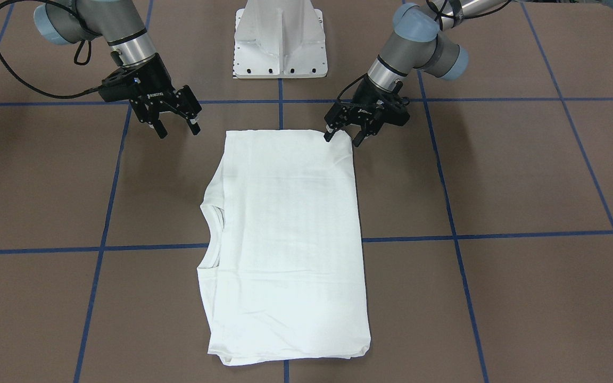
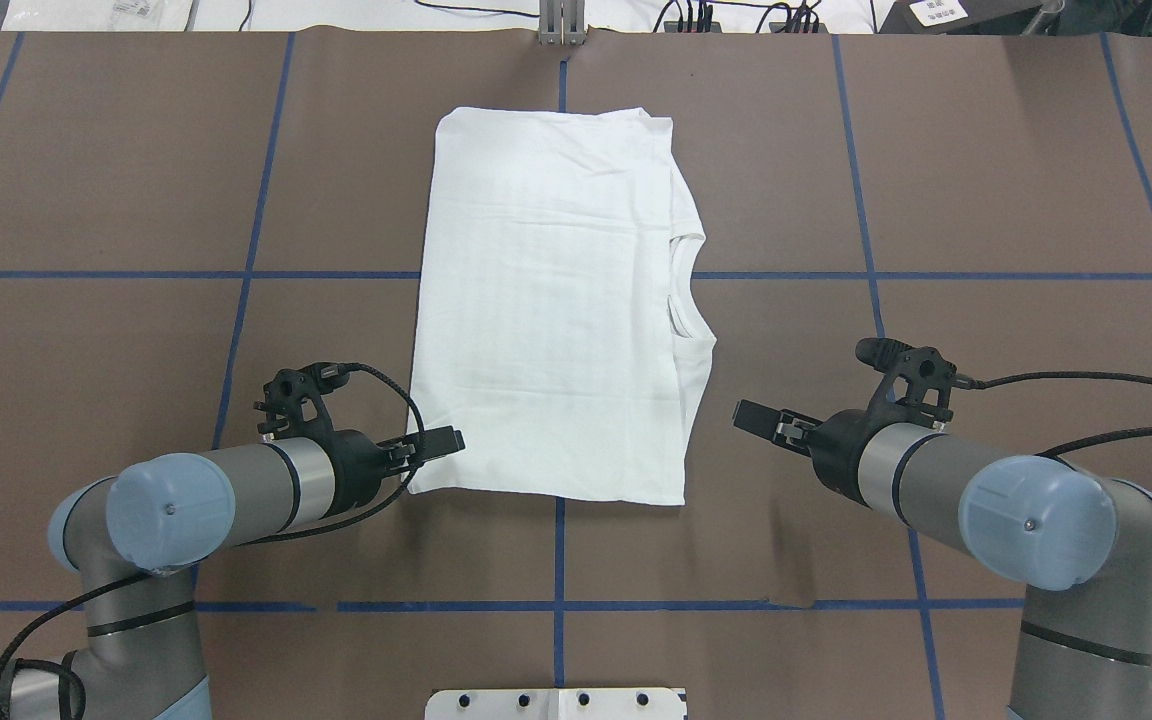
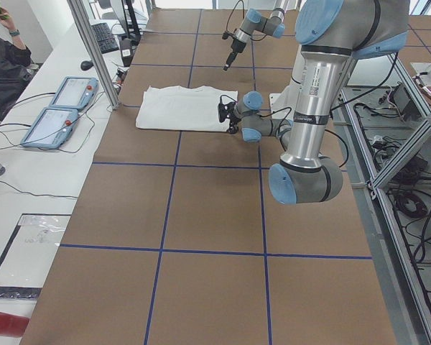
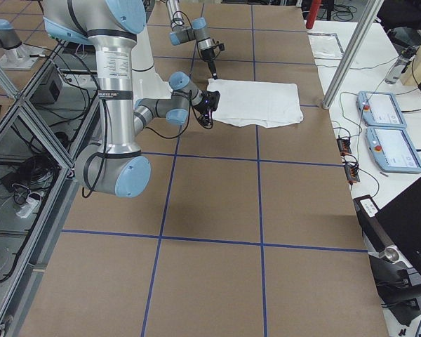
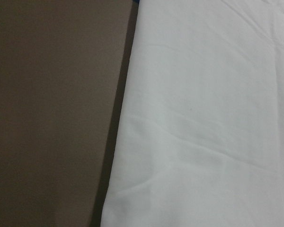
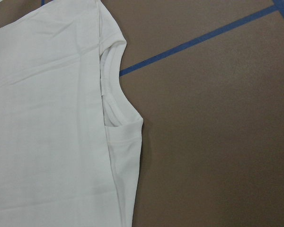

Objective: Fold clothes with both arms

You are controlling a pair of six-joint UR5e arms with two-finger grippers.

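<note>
The white shirt (image 1: 285, 229) lies flat in the middle of the brown table (image 1: 524, 175). It is already folded to a long rectangle with no sleeve showing, and the ribbed collar (image 1: 212, 213) looks out at the edge on the robot's right side. The left gripper (image 1: 343, 141) stands low at the shirt's corner nearest the robot, its fingers spread apart with the corner between them, not pinching. I think it is placed so to take this corner for the next fold. The right gripper (image 1: 179, 132), also with fingers spread and holding nothing, hangs above the bare table, apart from the other near corner, probably because its own grasp is not yet prepared.
</note>
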